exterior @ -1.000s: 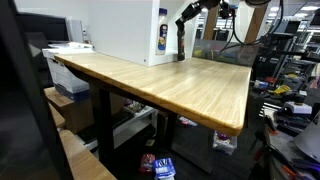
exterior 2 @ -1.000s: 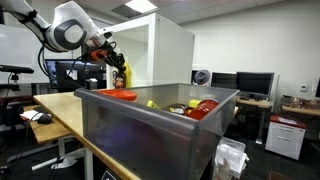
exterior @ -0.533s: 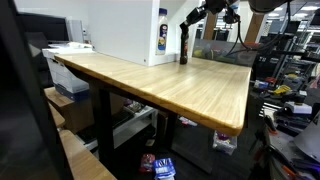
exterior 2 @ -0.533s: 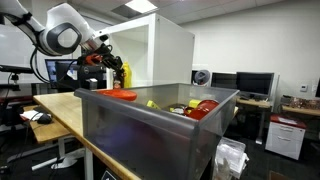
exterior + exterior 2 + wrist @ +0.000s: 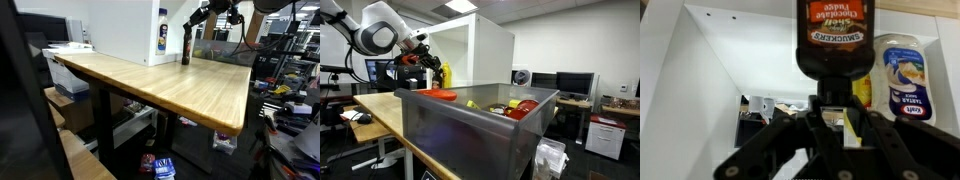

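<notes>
A dark brown Smucker's chocolate fudge bottle (image 5: 832, 35) fills the top middle of the wrist view, and its narrow end sits between my black fingers (image 5: 812, 118). My gripper (image 5: 833, 105) is shut on that end. In both exterior views the gripper (image 5: 198, 17) (image 5: 420, 60) holds the bottle (image 5: 186, 47) upright at the far end of the wooden table (image 5: 180, 85), in front of a white panel box (image 5: 120, 30). A white tartar sauce bottle (image 5: 902, 75) and a yellow bottle (image 5: 862, 92) stand just beside it.
A grey plastic bin (image 5: 470, 130) with red and yellow items inside stands close to the camera in an exterior view. A white bottle with a blue label (image 5: 162, 38) stands against the white box. Desks, monitors and clutter surround the table.
The gripper has shifted slightly sideways along the far table end with the brown bottle still in it. Its jaws have not changed.
</notes>
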`<state>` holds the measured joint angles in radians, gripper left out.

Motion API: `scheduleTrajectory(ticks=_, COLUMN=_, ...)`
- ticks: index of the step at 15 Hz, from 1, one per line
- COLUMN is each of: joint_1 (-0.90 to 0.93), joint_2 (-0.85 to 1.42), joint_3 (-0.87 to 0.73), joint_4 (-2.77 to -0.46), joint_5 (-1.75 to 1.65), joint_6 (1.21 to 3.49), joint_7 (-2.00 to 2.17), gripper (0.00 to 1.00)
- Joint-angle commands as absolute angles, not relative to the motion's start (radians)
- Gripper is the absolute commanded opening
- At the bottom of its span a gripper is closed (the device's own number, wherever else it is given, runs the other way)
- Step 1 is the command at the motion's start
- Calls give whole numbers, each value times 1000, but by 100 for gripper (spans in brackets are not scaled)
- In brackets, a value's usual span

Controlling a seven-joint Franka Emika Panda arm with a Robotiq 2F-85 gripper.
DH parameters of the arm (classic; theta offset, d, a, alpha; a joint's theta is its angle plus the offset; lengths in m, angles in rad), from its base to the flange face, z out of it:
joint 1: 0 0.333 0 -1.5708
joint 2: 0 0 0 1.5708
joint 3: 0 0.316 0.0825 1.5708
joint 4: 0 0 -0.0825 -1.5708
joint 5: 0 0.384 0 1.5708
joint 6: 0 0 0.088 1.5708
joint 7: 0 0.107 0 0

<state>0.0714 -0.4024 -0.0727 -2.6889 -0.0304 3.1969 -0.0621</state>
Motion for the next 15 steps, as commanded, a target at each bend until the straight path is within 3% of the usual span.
scheduleTrajectory(ticks=1, joint_1=88, joint_2=-445, joint_3=-79, joint_4=-2722, joint_5=-16, joint_6=3185, joint_7=-50, gripper=61)
scheduleTrajectory(ticks=8, joint_1=70, joint_2=-458, joint_3=-55, joint_4=-2726, joint_5=-22, joint_6=3180, joint_7=-51, gripper=96)
scheduleTrajectory(ticks=15, joint_1=78, joint_2=-515, joint_3=-34, joint_4=-2675, joint_5=-14, joint_6=3046, joint_7=-45, gripper=100)
